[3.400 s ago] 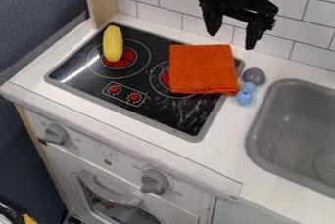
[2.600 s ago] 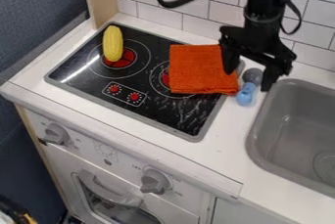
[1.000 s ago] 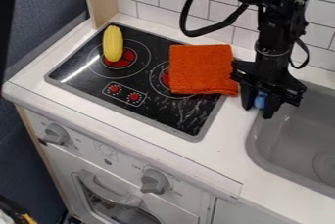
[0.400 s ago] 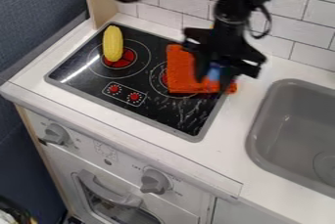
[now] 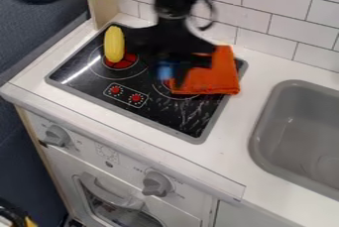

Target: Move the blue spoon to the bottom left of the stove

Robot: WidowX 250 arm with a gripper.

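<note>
Gripper (image 5: 168,76) closed on blue spoon (image 5: 164,70), held over mid stove (image 5: 189,132), btwn the corn (image 5: 114,44) on the L and the orange cloth (image 5: 215,77) on the R. Only a bit of blue shows btwn dark fingers, rest hidden/blurred, so can't tell long axis or which way the bowl pts.

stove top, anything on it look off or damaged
An orange cloth lies partly over the right burner, an odd place for fabric. Pale streaks mark the black surface toward the front right; scuffs or glare, I can't tell which.
</note>
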